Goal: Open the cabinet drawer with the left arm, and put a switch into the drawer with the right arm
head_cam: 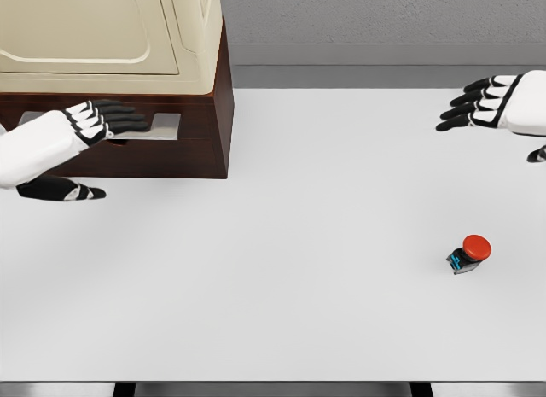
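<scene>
The cabinet [119, 38] stands at the table's back left, cream on top with a dark brown drawer [192, 145] at its base. A grey handle [162, 126] runs across the drawer front, and the drawer looks shut. My left hand [107, 124] reaches over that handle with its fingers stretched flat on it and the thumb [81, 192] hanging below; nothing is grasped. The switch [469, 253], a small dark body with a red round button, lies on the table at the right. My right hand [478, 102] hovers open far above it at the right edge.
The white table [299, 243] spreads wide between cabinet and switch. Its front edge runs along the bottom of the view. A grey wall [384, 21] with a ledge lies behind the table.
</scene>
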